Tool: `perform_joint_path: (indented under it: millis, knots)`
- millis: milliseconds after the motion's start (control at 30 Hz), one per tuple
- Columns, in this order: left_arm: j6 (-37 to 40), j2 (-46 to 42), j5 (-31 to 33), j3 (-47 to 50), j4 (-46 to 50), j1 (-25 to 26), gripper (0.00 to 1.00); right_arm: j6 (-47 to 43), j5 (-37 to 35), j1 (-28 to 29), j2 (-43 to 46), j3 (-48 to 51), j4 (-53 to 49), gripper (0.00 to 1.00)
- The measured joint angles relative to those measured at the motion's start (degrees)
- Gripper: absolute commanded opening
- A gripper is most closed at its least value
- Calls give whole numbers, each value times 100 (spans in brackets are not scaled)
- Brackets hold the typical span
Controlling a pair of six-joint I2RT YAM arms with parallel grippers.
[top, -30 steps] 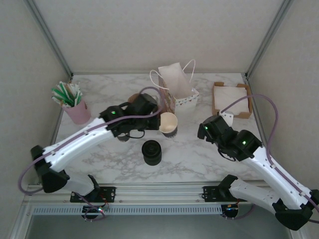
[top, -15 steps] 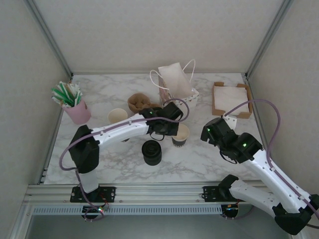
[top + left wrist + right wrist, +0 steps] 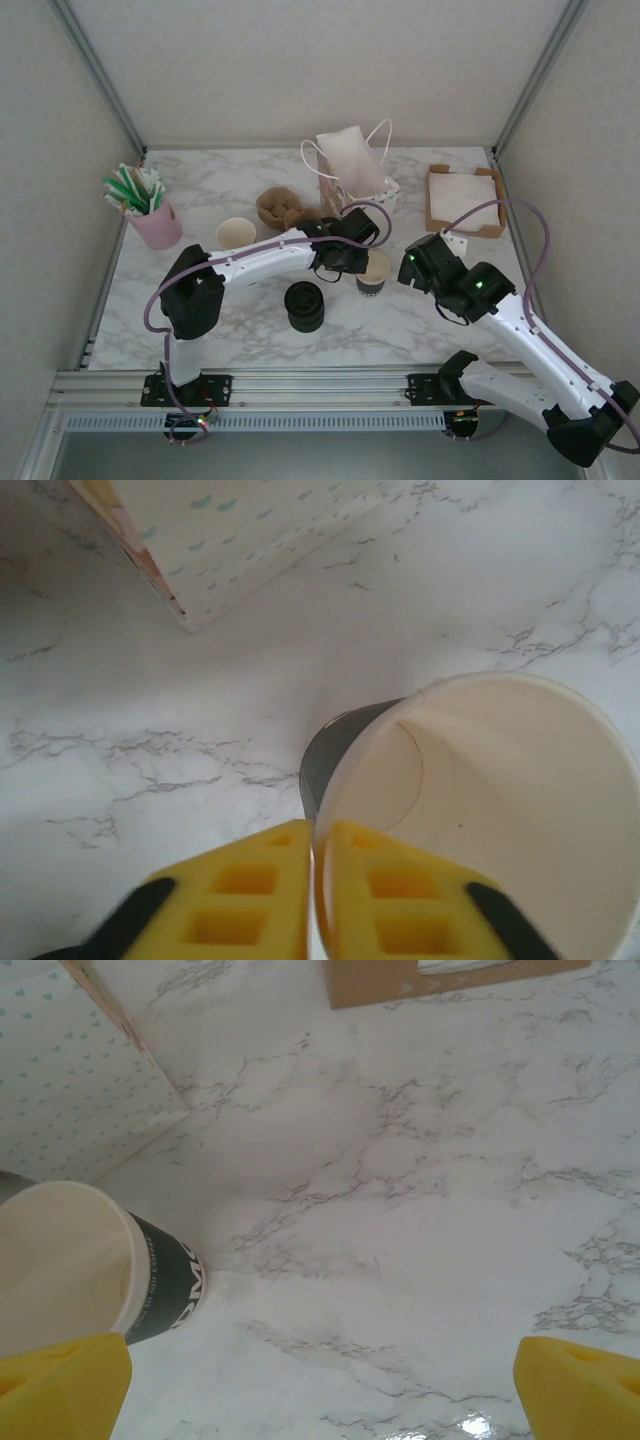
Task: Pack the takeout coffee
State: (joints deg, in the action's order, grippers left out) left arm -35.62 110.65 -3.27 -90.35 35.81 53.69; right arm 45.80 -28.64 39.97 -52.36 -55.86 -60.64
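Cup (image 3: 373, 272): resting on the worktop (image 3: 215, 180), near the paper bag (image 3: 350, 165).
Left fingers (image 3: 240, 900): pinching the cup's rim, one inside, one outside.
Right fingers (image 3: 60, 1385): gaping wide, empty.
Technique: parting fully before rising straight, lest the rim drag.

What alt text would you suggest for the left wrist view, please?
The left gripper pinches, between its yellow fingers, the rim of an open, lidless paper cup, cream inside with a dark body, standing on a white marble table. The corner of a pale patterned paper bag shows at upper left.
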Motion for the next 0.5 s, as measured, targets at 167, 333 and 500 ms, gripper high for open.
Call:
perform_joint_path:
  millis: [167,333,500]
  knots:
    - [17,0,-2,0,0,76,36,-13,39,-9,-94,0,2,99]
    - [-7,-44,4,-57,22,120,53,-17,57,-15,-133,-37,-4,99]
    - [-52,-461,22,-63,24,170,79,-144,186,-26,-133,-179,0,99]
